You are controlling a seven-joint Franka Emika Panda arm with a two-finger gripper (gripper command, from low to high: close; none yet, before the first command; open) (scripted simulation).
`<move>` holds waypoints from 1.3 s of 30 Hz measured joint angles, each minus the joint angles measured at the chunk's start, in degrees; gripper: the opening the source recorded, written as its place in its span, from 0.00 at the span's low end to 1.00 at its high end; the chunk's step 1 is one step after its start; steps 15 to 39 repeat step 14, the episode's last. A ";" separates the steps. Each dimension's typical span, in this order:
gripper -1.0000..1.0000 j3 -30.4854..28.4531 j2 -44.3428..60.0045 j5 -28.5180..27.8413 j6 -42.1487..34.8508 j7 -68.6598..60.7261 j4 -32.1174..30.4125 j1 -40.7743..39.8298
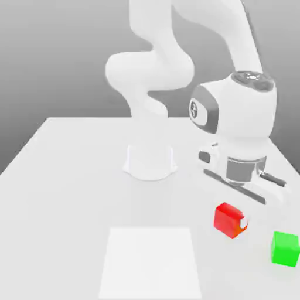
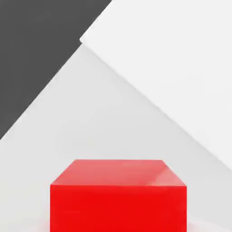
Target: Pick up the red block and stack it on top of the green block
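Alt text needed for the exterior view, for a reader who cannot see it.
A white robot arm's pincer is shut on the red block, which sits tilted and seems lifted off the white table. The green block lies apart, toward the exterior view's right. A paler square patch marks the table nearer the camera.

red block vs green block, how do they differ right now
The red block is bright red; the green block is bright green. The red block sits in the shut claw under the arm's hand, while the green block stands free on the table, untouched. The red block lies further to the exterior view's left than the green one. Both are small plain cubes of about equal size.
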 joint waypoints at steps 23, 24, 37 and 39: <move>1.00 -1.44 12.07 -10.37 3.86 14.46 7.43 9.38; 1.00 -1.44 12.07 -10.37 3.86 14.46 7.43 9.38; 1.00 -1.44 12.07 -10.37 3.86 14.46 7.43 9.38; 1.00 -1.44 12.07 -10.37 3.86 14.46 7.43 9.38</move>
